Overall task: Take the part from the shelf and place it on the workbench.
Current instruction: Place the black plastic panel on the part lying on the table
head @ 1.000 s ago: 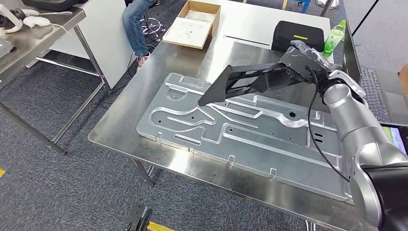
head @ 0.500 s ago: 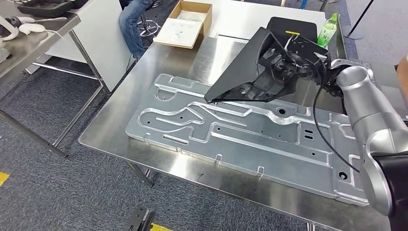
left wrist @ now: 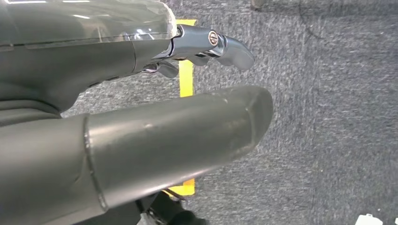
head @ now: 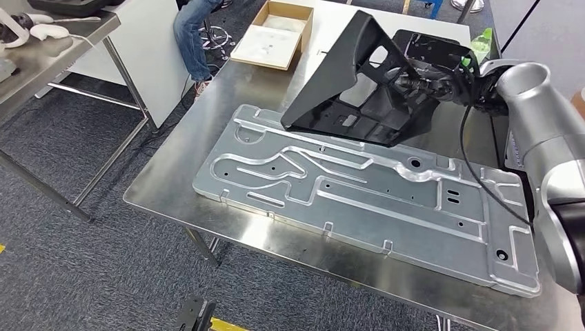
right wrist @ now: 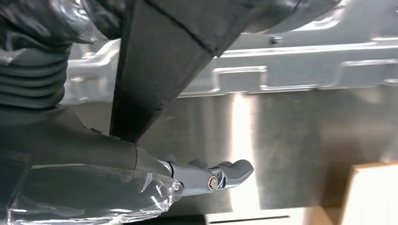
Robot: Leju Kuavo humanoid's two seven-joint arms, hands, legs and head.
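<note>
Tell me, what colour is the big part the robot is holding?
Black. The part, gripped by the right hand, shows best in the head view.

a robotics lab or workshop floor. a stainless steel workbench (head: 207, 138) carries a large stamped sheet-metal panel (head: 359, 193). grey carpet (head: 69, 276) with yellow floor tape (left wrist: 186, 79) runs underneath. at 11 o'clock stands a second metal table (head: 48, 55) with white gear on it, at 12 an open cardboard box (head: 272, 34), and at 1 o'clock a black case (head: 431, 52) and a green bottle (head: 486, 39). a seated person's jeans (head: 190, 34) show at 11.
</note>
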